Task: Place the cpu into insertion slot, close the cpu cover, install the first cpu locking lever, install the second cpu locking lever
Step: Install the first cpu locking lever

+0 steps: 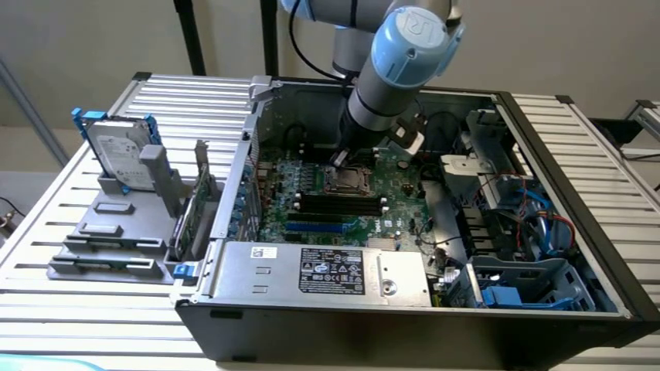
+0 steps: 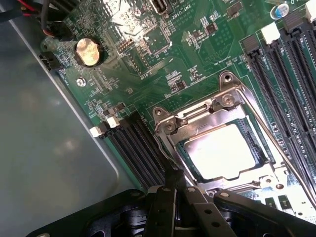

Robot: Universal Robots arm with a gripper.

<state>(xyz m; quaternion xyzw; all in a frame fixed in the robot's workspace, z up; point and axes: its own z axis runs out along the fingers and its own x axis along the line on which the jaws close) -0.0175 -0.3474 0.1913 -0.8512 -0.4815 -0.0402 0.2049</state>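
One arm: gripper (image 2: 174, 190) low over the board (image 2: 148, 59), at the socket's edge.
Fingers: closed tight, nothing visibly held.
Cpu (image 2: 222, 150): seated in the slot (image 2: 253, 143), just ahead of the fingertips.
Cover (image 2: 217, 111): down, framing the chip.
Lever (image 2: 160, 148): thin rod beside the fingertips.
Risk: a sideways slip could miss the lever or scrape the nearby memory slots (image 2: 136, 148).

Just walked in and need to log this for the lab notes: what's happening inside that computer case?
A robot arm reaches into the open computer case, its gripper shut and down at the edge of the insertion slot on the motherboard. The cpu already sits in the socket, shiny face up, and the cpu cover lies closed around it. The jaws are against a thin lever beside the frame.
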